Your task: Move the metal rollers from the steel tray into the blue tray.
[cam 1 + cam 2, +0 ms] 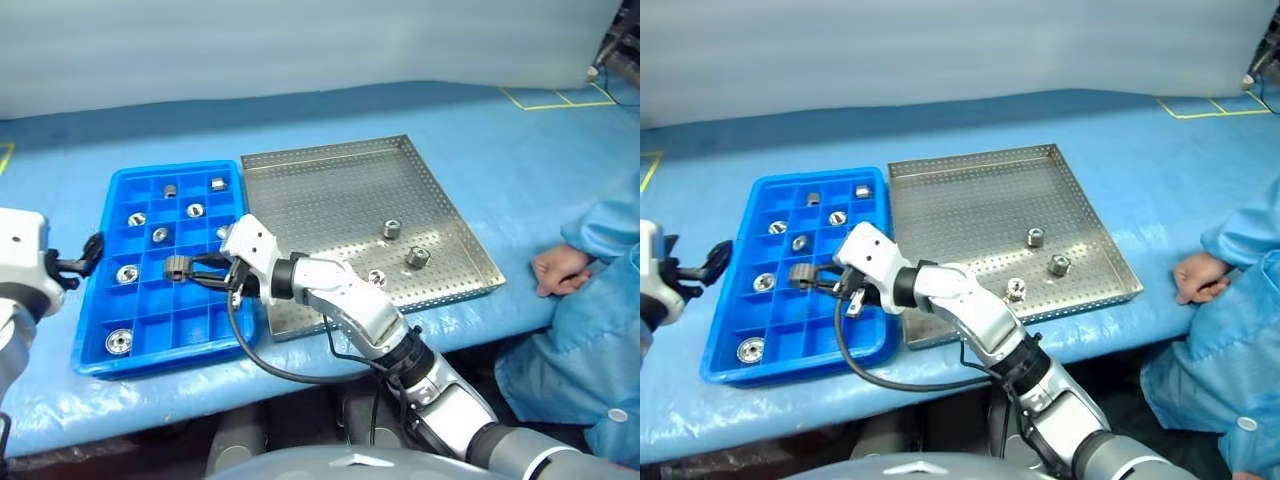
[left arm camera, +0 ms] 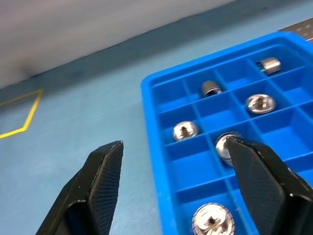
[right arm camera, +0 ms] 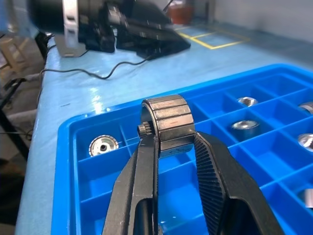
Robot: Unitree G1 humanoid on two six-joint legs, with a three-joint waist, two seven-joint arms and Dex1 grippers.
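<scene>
The blue tray (image 1: 160,362) lies left of the steel tray (image 1: 330,200) on the blue table. Three metal rollers (image 1: 392,229) remain on the steel tray's perforated floor, towards its near right part. Several rollers (image 1: 128,273) sit in separate compartments of the blue tray. My right gripper (image 1: 188,270) reaches across over the blue tray's middle and is shut on one roller (image 3: 168,120), held above an empty compartment. Beside the blue tray's left rim my left gripper (image 1: 85,260) stands open, with nothing between its fingers (image 2: 105,171).
A person in a blue coat stands at the right, one hand (image 1: 560,270) resting on the table near the steel tray's near right corner. Yellow tape marks (image 1: 560,98) lie at the far right. My left arm and its cable are at the table's left end.
</scene>
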